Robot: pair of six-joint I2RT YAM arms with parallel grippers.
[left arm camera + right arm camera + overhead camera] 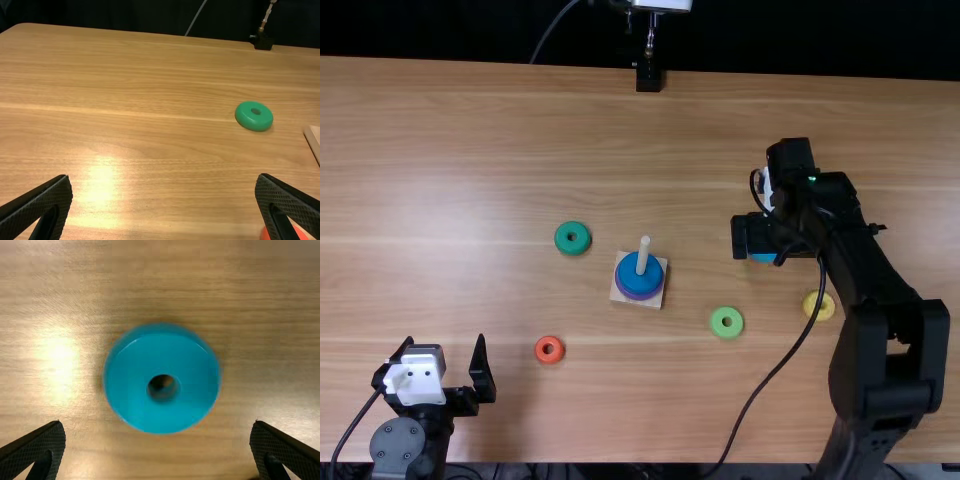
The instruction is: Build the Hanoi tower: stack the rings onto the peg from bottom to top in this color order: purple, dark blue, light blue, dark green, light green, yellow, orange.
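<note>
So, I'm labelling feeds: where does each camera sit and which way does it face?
Top view: above the near edge of the table, facing down and forward; both arms show.
Left wrist view: on that wrist, facing across the table; left hand shows.
Right wrist view: on that wrist, facing down at the light blue ring; right hand shows.
Top and left wrist views share the dark green ring.

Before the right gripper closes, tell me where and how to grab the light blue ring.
I'd grip the light blue ring by its round outer wall, one finger each side, coming straight down from above. It lies flat on the table, hole up, and should fit the open right gripper.
</note>
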